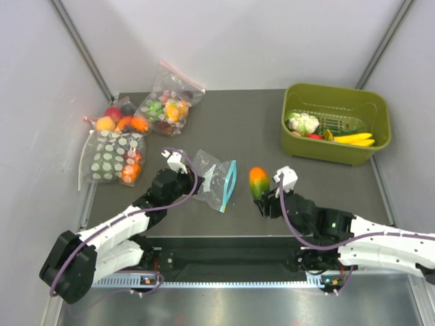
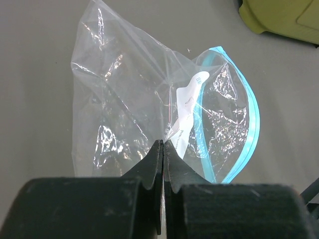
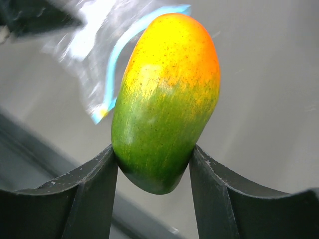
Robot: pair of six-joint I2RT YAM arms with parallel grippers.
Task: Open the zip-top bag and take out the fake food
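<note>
The clear zip-top bag (image 1: pixel 212 178) with a light-blue zip strip is held up over the dark table between the arms, its mouth open toward the right; it fills the left wrist view (image 2: pixel 149 99) and looks empty. My left gripper (image 1: pixel 185 183) is shut on the bag's near edge (image 2: pixel 163 144). My right gripper (image 1: pixel 262 201) is shut on a green-and-orange fake mango (image 1: pixel 258 181), held by its green end, orange end pointing away (image 3: pixel 167 94). The bag's blue strip shows blurred behind it (image 3: pixel 119 55).
A green bin (image 1: pixel 336 122) with cauliflower and yellow pieces stands at the back right. At the back left lie a white-dotted bag (image 1: pixel 114 156) with fruit and a clear bag with a pink-red zip (image 1: pixel 170 102). Grey walls close in both sides.
</note>
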